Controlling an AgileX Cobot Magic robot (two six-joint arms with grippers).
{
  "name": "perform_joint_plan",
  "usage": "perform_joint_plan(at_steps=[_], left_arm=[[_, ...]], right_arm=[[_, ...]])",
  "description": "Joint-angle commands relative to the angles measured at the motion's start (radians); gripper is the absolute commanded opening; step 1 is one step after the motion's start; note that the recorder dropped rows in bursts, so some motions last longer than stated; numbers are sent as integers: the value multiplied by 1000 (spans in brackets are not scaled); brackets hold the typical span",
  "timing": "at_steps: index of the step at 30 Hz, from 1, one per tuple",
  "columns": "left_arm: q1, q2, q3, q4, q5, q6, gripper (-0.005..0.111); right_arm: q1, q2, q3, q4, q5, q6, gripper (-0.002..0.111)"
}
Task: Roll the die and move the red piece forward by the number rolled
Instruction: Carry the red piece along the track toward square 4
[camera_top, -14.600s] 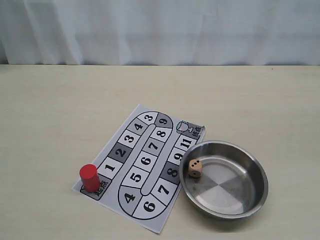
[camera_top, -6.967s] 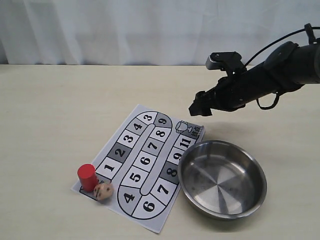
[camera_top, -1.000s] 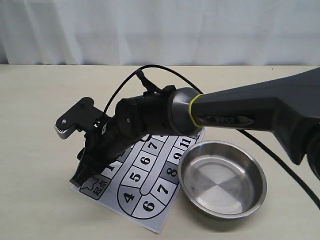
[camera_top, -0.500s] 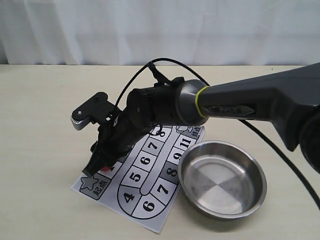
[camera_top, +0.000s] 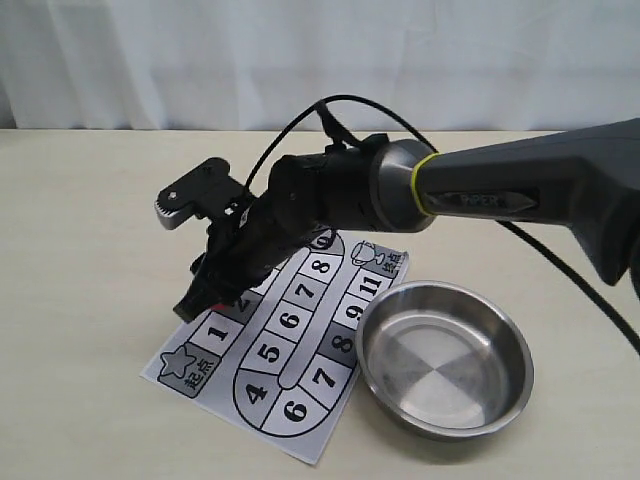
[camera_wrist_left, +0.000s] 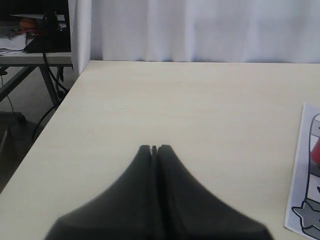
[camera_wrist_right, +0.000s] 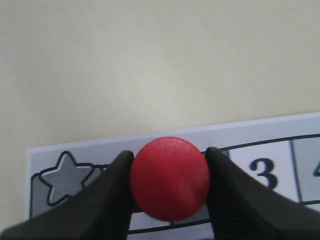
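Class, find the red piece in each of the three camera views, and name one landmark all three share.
Right wrist view: red piece mid-frame in the right gripper, between star square and square 3.
Exterior view: hidden behind that gripper, beside square 1.
Left wrist view: a red sliver at the frame edge, near the star.
Shared landmark: the star square.

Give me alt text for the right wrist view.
The right hand is shut on the red piece, seen from above. The piece covers the paper game board between its star square and square 3; tan table lies beyond.
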Motion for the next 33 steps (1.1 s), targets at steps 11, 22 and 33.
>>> perform_joint_plan(at_steps=[11,22,33], left_arm=[[-8,0,-6,1,-12,0,0],[-8,0,-6,1,-12,0,0],[-8,0,-6,1,-12,0,0]], right_arm=[[-44,60,1,-1,12,4,4],[-122,66,1,-5,-127,52,4],[-126,72,1,-5,-128,25,4]])
